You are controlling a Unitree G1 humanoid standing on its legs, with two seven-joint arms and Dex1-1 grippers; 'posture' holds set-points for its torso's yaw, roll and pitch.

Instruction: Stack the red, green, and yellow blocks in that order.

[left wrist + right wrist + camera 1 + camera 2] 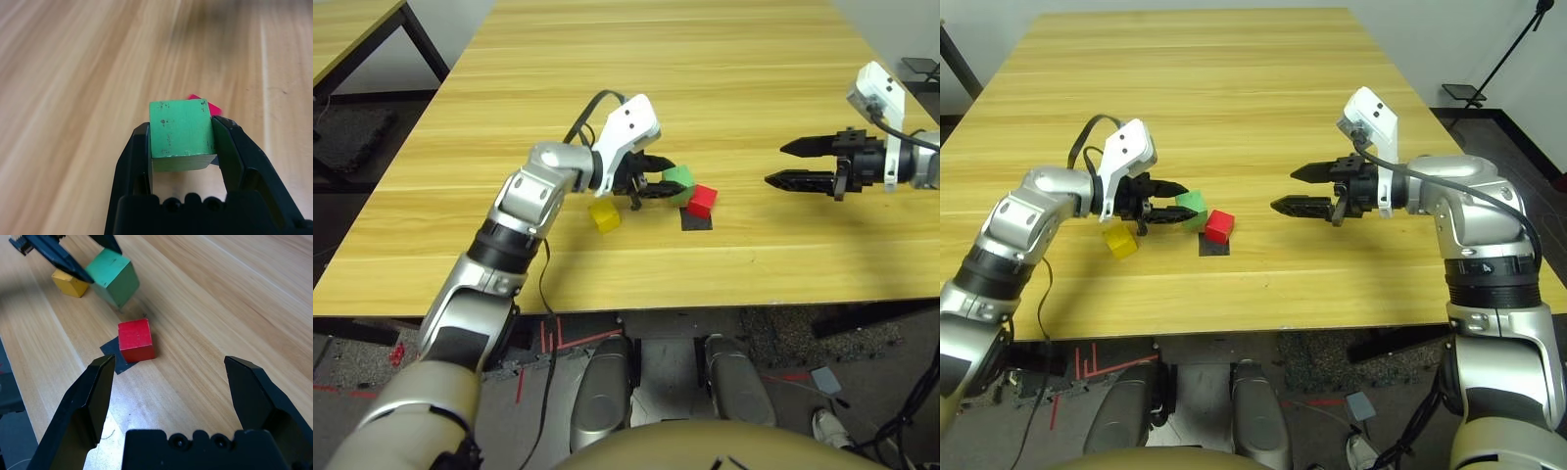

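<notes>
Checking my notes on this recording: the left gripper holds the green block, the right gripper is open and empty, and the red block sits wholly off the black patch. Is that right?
Not quite: the red block rests partly on the black patch, as the right wrist view shows. The rest stands.

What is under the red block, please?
Under the red block lies part of the flat black square patch; its uncovered part shows beside the block. The covered part cannot be seen.
</notes>
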